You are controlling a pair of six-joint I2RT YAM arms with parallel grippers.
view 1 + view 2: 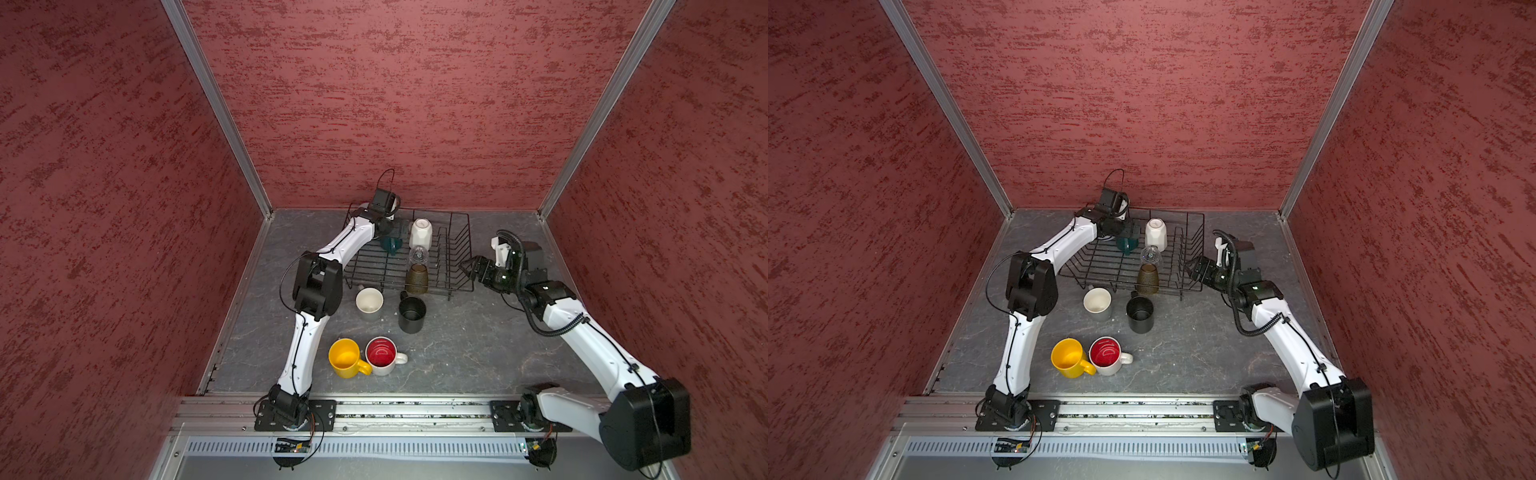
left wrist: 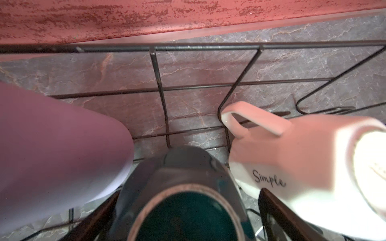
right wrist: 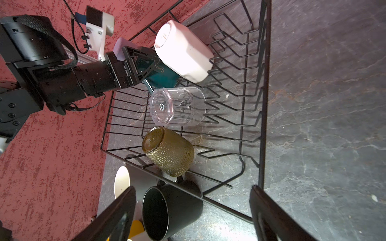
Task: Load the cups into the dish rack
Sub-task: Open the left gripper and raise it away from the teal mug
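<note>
Back wall (image 1: 395,104), left wall (image 1: 104,208), right wall (image 1: 685,187): dull red, rough plaster texture, darker flecks.
Left post (image 1: 216,104), right post (image 1: 604,104): bare aluminium, set where the walls meet.
Table (image 1: 457,353): dark grey, slate-look, pale veins.
Rail (image 1: 415,409): aluminium, along the table's near edge.
Slotted strip (image 1: 395,448): pale, just below the rail.
Light: even, soft shadows.

From my feed, a dark grey, stone-veined bench (image 1: 457,353) sits boxed in on 3 sides by red rough-plastered wall panels (image 1: 395,104). 2 bare aluminium corner posts (image 1: 216,104) rise where the panels meet. Along the near edge of the bench runs a silver aluminium rail (image 1: 415,409), and just in front of it a pale grey slotted cable duct (image 1: 395,448). The right wrist view shows pale veins and a few white specks on the bench.
</note>
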